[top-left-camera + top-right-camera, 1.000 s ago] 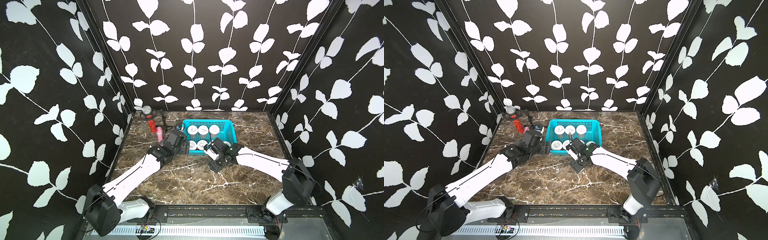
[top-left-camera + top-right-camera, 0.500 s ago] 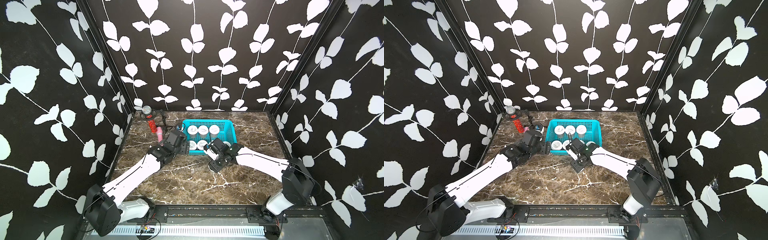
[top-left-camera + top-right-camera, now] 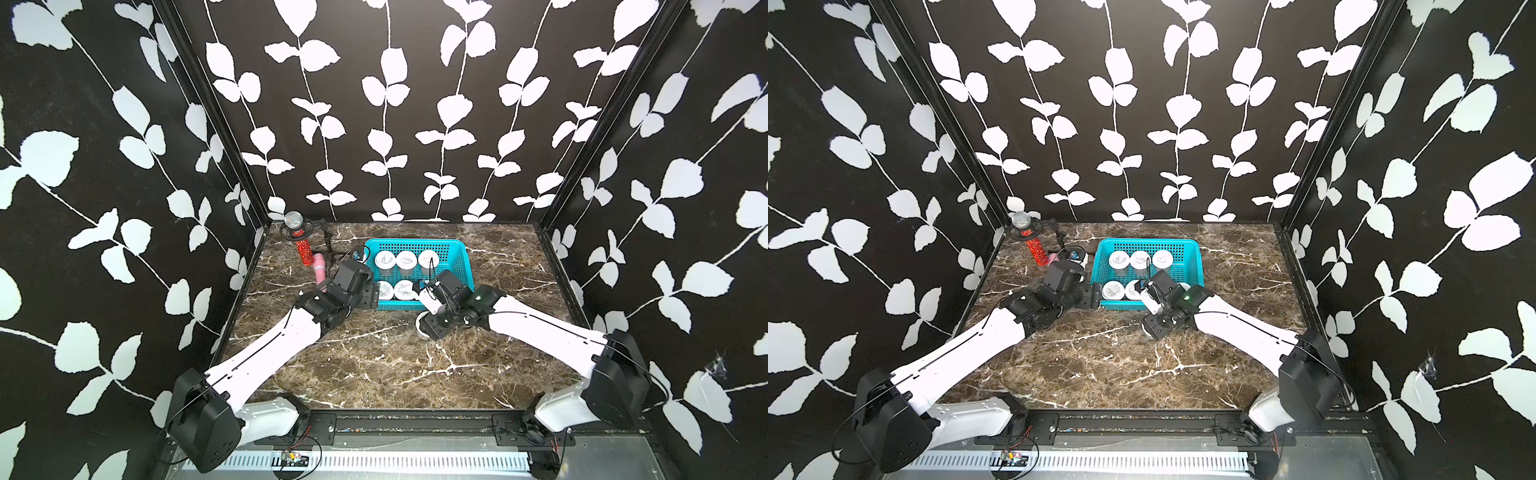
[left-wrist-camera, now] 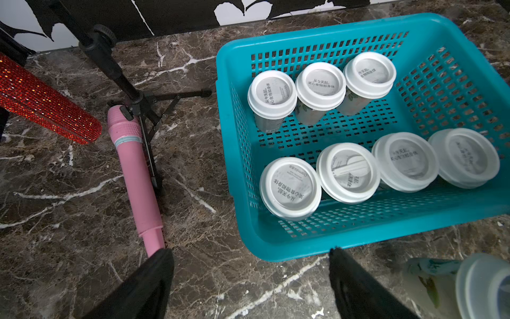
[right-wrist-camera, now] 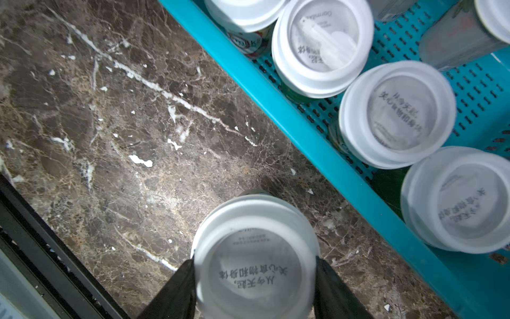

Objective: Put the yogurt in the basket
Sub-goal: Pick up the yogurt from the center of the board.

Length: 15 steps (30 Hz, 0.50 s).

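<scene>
Seven cups (image 4: 289, 187) stand in the basket (image 4: 303, 33), in rows of three and four. From left: pink microphone, lying on the table (image 3: 374, 365); left gripper (image 4: 248, 251), wide and empty, near the basket's corner; right gripper (image 5: 255, 262), clasping the eighth cup (image 5: 254, 229) above the table, just outside the basket.

pink microphone (image 4: 135, 176) lying flat; red glitter microphone (image 4: 47, 105); black tripod (image 4: 137, 97)

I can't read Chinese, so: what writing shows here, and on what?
"从今天起, 关心食物和身体": on the lid of the yogurt outside the basket, and on lids inside it.
"Oarmilk": on one front-row lid inside the basket.
Smaller lid print: too blurred to read.
</scene>
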Motion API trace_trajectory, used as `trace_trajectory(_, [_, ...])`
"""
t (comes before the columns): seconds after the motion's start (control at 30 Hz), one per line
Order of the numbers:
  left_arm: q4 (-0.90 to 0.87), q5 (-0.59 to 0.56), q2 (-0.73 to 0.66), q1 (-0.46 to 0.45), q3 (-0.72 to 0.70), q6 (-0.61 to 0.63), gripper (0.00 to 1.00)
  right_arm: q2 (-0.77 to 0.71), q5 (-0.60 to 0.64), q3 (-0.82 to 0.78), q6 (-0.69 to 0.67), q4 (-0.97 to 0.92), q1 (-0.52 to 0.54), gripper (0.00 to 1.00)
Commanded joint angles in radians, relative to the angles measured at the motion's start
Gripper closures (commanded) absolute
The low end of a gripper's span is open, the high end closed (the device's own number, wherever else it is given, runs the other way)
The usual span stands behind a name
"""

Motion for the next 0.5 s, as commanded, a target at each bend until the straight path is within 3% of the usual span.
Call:
trace_trajectory(0.0, [0.011, -0.002, -0.006, 0.007, -0.011, 0.001, 0.12, -0.062, -0.036, -0.017, 0.005, 0.015, -0.024, 0.39])
trace_trajectory(0.23, [0.033, 0.027, 0.011, 0.026, -0.009, 0.003, 0.11, -0.157, -0.092, -0.035, 0.01, 0.015, -0.088, 0.39])
trace_trajectory(0.47, [0.08, 0.121, 0.045, 0.101, -0.009, -0.001, 0.11, -0.231, -0.133, -0.037, 0.019, 0.014, -0.144, 0.39])
